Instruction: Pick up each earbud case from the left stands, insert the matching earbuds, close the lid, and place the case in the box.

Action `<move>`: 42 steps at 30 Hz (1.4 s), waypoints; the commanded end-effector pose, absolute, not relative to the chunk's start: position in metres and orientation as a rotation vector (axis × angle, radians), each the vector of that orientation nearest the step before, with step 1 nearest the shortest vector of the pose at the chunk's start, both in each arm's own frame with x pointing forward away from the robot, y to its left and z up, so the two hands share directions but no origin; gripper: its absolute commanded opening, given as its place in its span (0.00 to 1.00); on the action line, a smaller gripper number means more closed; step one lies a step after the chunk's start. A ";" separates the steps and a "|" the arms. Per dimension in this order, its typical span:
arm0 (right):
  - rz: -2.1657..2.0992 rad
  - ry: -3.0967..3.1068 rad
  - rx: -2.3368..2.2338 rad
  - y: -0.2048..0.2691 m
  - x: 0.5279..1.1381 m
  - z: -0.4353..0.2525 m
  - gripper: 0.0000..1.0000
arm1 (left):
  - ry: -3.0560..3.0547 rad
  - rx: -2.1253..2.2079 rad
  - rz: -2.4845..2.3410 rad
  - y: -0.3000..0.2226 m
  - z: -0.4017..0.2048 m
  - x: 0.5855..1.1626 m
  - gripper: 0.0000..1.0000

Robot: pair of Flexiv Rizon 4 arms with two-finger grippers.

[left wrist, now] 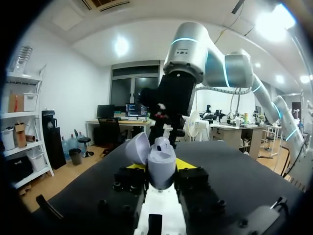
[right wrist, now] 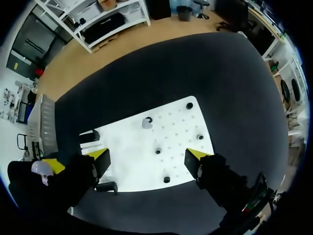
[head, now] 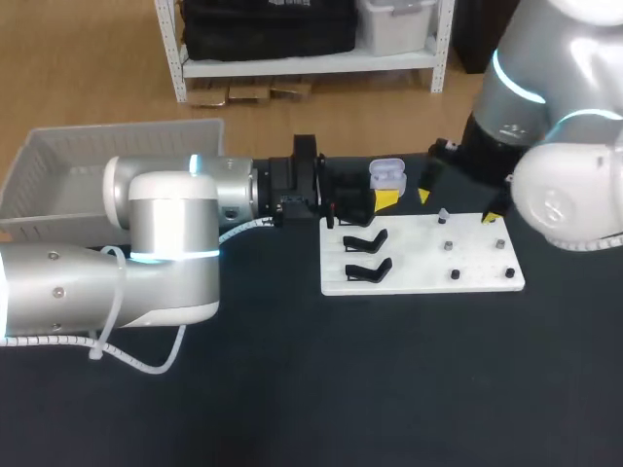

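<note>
Left gripper (head: 386,198) was clamped on the open earbud case (head: 386,174) over the white board's (head: 419,277) far edge. Left wrist view: earbud case squeezed between both fingers, lid flipped back. Right wrist view: right gripper (right wrist: 148,157) spread wide above the board, earbud (right wrist: 146,122) sitting on it.

My right jaws stand wide apart above the white pegboard (right wrist: 171,127) on the dark counter (right wrist: 205,68). One pale earbud (right wrist: 146,122) sits on the board among four black pegs (right wrist: 157,151). Black stands (right wrist: 91,137) line its left end. Beyond them, my left jaws carry an earbud case (right wrist: 40,169), near the white box (right wrist: 38,120).
</note>
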State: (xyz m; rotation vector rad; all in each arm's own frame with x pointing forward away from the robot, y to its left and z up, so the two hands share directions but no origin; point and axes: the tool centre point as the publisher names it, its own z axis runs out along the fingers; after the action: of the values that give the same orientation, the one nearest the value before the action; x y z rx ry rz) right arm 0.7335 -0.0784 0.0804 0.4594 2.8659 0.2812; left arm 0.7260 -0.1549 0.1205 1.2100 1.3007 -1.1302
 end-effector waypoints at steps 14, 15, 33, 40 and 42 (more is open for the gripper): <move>0.237 2.810 0.526 -0.070 0.767 0.048 0.79 | 1.297 1.203 -1.125 -0.155 0.120 0.724 0.00; 0.239 2.810 0.534 -0.070 0.767 0.047 0.75 | 1.297 1.203 -1.125 -0.155 0.120 0.724 0.00; 0.286 2.763 0.626 -0.073 0.768 0.033 0.40 | 1.297 1.203 -1.125 -0.155 0.120 0.724 0.00; 0.301 2.764 0.666 -0.074 0.767 0.029 0.40 | 1.297 1.203 -1.125 -0.155 0.120 0.724 0.00; 0.304 2.767 0.668 -0.074 0.768 0.027 0.39 | 1.297 1.203 -1.125 -0.155 0.120 0.724 0.00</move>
State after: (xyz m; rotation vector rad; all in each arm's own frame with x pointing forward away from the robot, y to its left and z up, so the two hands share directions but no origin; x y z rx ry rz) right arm 0.7672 -0.0742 0.0294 0.6680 2.7683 0.3024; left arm 0.7260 -0.1549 0.1206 1.2100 1.3007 -1.1302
